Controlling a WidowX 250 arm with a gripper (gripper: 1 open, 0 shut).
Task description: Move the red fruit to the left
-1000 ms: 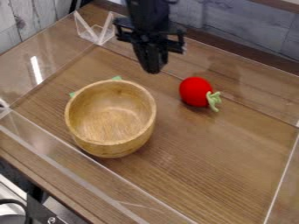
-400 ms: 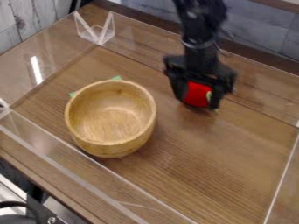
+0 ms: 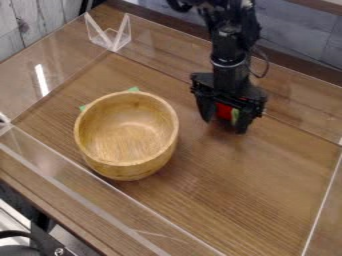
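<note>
The gripper (image 3: 229, 112) points down with jaws closed on the red fruit (image 3: 229, 111) on the tabletop (image 3: 241, 190), right of the wooden bowl (image 3: 126, 134).

wood-grain table (image 3: 241, 200), clear walls around it; wooden bowl (image 3: 127, 135) left-centre, red fruit (image 3: 230, 110) to its right.

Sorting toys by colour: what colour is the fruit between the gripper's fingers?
Red, with a bit of green; the fruit shows in the only camera view.
</note>
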